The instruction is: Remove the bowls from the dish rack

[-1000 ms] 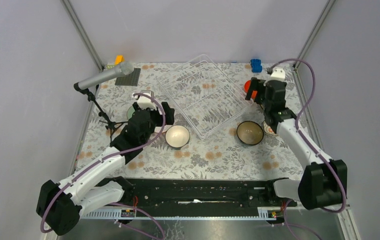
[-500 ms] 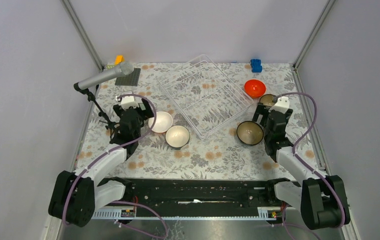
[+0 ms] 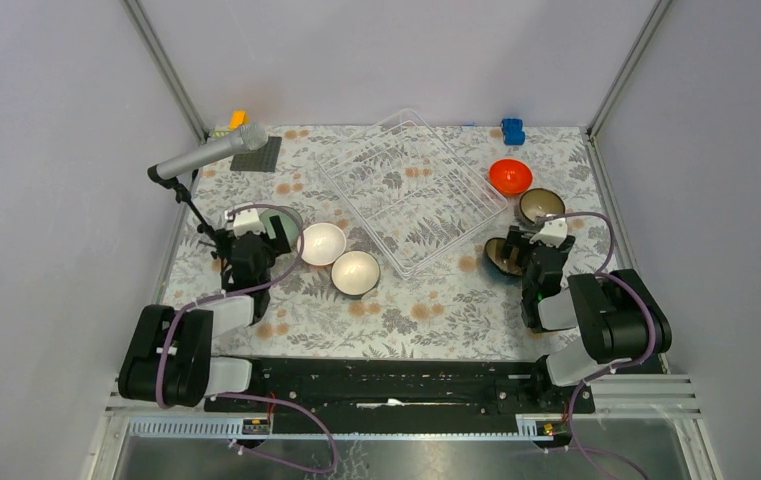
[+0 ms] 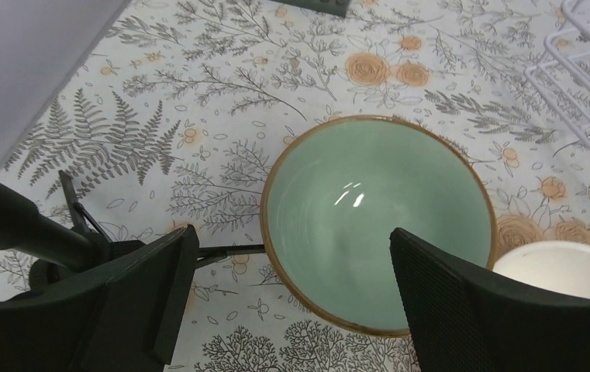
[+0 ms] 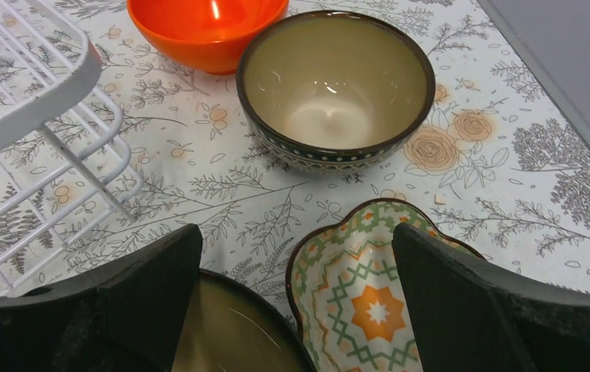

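The dish rack point(image 3: 406, 190) stands empty at the table's middle; its corner shows in both wrist views point(image 4: 578, 93) point(image 5: 36, 85). My left gripper point(image 3: 268, 238) point(image 4: 291, 294) is open and empty, low over the near rim of a pale green bowl point(image 4: 377, 217). Two white bowls point(image 3: 322, 243) point(image 3: 355, 272) sit to its right. My right gripper point(image 3: 528, 250) point(image 5: 295, 302) is open and empty above a patterned bowl point(image 5: 361, 294) and a dark brown bowl point(image 5: 229, 333). Beyond them stand a dark-rimmed cream bowl point(image 5: 336, 85) and an orange bowl point(image 5: 206, 27).
A microphone point(image 3: 206, 155) on a tripod stand reaches over the left side; one stand leg point(image 4: 12, 225) lies beside my left fingers. A dark grey plate point(image 3: 258, 155) and a blue toy block point(image 3: 512, 130) lie at the back. Grey walls close both sides.
Both arms have folded low. The left gripper moved left to the green bowl; the right gripper came back from the orange bowl to the brown bowl.
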Robot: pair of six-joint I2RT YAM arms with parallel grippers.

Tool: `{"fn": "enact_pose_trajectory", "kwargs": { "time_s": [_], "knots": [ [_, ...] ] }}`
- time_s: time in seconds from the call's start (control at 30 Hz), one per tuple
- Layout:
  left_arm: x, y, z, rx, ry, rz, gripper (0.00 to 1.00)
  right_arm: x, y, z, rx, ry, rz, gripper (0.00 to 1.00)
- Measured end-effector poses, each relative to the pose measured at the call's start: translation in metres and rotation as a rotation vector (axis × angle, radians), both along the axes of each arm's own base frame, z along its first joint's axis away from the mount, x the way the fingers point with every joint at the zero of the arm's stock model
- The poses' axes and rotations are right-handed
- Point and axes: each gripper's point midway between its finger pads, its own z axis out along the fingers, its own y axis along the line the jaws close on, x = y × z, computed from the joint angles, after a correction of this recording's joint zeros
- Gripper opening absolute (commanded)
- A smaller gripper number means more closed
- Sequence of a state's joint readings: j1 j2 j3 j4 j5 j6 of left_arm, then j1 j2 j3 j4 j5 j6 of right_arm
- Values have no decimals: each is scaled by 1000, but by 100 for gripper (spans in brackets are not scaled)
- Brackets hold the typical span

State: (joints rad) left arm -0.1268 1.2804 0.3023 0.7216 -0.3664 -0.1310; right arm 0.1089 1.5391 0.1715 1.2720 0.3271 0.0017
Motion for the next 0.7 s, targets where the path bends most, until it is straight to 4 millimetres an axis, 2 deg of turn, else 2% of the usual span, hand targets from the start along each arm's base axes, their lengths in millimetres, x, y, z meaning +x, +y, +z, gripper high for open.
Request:
{"fn": "enact_pose_trajectory", "kwargs": {
  "time_s": [0.3, 0.43, 0.7],
  "knots": [
    [12, -5, -14, 4, -20, -66, 99, 12, -1, 10, 7, -26, 8, 100],
    [15, -4, -28, 2, 8, -86, 99, 11, -2, 8, 7, -20, 7, 100],
    [18, -18, -18, 9, -61, -184, 99, 11, -2, 8, 7, -19, 7, 100]
  ]
}}
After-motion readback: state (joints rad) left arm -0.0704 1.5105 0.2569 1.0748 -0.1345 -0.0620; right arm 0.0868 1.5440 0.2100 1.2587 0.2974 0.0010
